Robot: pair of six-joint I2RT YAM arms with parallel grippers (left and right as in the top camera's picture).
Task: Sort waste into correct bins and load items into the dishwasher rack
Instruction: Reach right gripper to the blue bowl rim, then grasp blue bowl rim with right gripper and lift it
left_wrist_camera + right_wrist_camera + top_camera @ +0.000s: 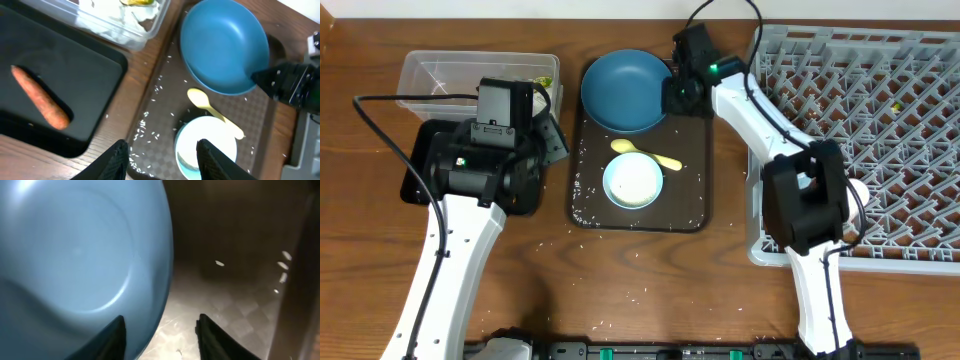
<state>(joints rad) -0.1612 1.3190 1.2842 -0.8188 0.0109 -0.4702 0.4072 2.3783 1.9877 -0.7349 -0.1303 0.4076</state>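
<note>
Left of the dark brown serving tray, off its far corner, stands the clear tub with crumpled white paper and a yellow-green wrapper inside. Nearer, also left of the serving tray, the black tray holds the carrot piece. The left gripper hangs over the serving tray's left edge, jaws spread and holding nothing. Loose rice grains lie on the serving tray just beneath it.

On the serving tray, the dark blue bowl fills the far end and the white bowl sits at the near middle. The yellow spoon lies between them, its long axis running across the serving tray with the handle to the right, by the white bowl's rim.

The right gripper is at the blue bowl's right rim, near the serving tray's far right corner. In the right wrist view the rim passes between its fingers, one over the bowl's inside, the other outside above the serving tray's floor. The jaws are parted, not clamped; whether a finger touches the bowl I cannot tell.

Just right of the serving tray stands the grey dishwasher rack. The right arm is plainly the nearer one for this bowl. Closing here should pinch the rim, and the carry then goes rightward.
</note>
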